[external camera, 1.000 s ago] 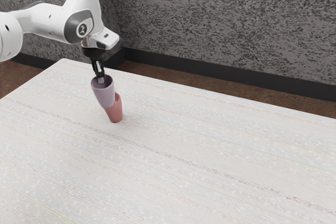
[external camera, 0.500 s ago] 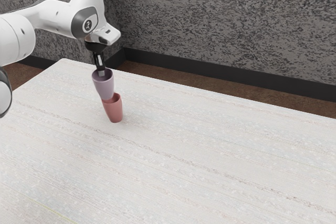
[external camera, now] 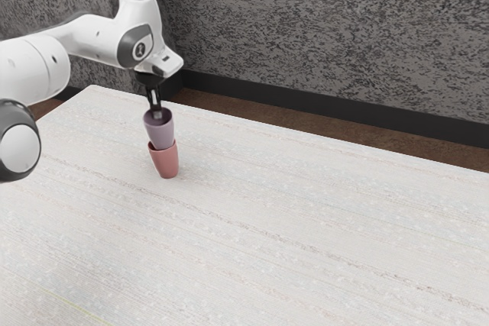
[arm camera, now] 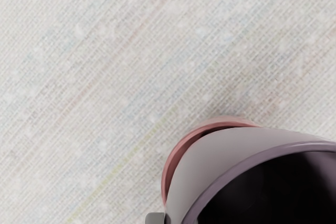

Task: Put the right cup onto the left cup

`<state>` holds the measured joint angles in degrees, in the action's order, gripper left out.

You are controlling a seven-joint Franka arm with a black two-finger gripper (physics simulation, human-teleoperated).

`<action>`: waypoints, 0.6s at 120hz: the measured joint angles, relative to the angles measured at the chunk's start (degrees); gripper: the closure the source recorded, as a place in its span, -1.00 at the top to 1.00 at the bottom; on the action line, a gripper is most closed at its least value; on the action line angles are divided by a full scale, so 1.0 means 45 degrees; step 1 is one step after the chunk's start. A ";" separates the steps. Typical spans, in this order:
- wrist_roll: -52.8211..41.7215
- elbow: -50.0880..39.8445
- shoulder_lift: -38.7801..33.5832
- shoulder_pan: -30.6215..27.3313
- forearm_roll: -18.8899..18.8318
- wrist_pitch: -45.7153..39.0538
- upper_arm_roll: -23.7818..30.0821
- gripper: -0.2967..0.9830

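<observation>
**Purple cup held over the pink cup's mouth**

The purple cup (external camera: 160, 132) is at left of centre in the exterior view, right above the pink cup (external camera: 166, 164), which stands on the table (external camera: 306, 227). The gripper (external camera: 157, 114) has it by the wall at the rim, its fingers only a little apart (one inside the cup, one outside).

From the side, the exterior view gives the stacking line: the purple cup's lower end meets the pink cup's mouth, and both lean much alike. The wrist view looks down into the purple cup's dark inside and adds a crescent of pink rim with a shadowed gap beside the purple wall (a fingertip (arm camera: 155, 218) sits against that wall's outer face). How deep the base reaches, or whether it rests on anything, I cannot tell.

The table's far edge slopes from the upper left of the exterior view down to its right side, behind the cups, with brown floor (external camera: 237, 108) and a rough grey wall (external camera: 321, 36) beyond. The white arm (external camera: 95, 36) comes in from the left, above the tabletop. Pale, streaked surface spreads from the cups to the right and lower edges of the frame (the widest room for moving).
</observation>
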<state>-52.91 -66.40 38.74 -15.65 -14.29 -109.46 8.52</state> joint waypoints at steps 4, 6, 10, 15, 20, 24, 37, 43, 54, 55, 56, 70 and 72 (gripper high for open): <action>-0.0059 0.0001 0.0043 0.0000 0.0002 -0.0035 0.0000 -0.69; -0.0087 0.0002 0.0062 0.0000 0.0002 -0.0050 0.0005 -0.69; -0.0141 0.0003 0.0101 -0.0012 0.0003 -0.0079 0.0018 -0.69; -0.0205 0.0003 0.0129 -0.0042 0.0010 -0.0110 0.0030 -0.69; -0.0269 0.0003 0.0134 -0.0077 0.0047 -0.0121 0.0040 -0.58; -0.0318 0.0004 0.0125 -0.0097 0.0076 -0.0114 0.0065 -0.47; -0.0462 0.0004 0.0059 -0.0112 0.0122 -0.0061 0.0132 -0.09; -0.0519 0.0004 0.0027 -0.0101 0.0131 -0.0027 0.0147 0.04; -0.0611 0.0004 -0.0028 -0.0048 0.0128 0.0052 0.0174 0.21; -0.0618 0.0004 -0.0035 -0.0035 0.0126 0.0065 0.0171 0.23; -0.0625 0.0004 -0.0045 -0.0025 0.0124 0.0078 0.0172 0.24; -0.0709 -0.0051 -0.0393 0.0187 0.0178 0.0535 0.0176 0.36; -0.0716 -0.0100 -0.0523 0.0215 0.0244 0.0655 0.0168 0.38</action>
<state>-56.13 -66.85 36.39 -14.68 -13.20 -106.51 9.28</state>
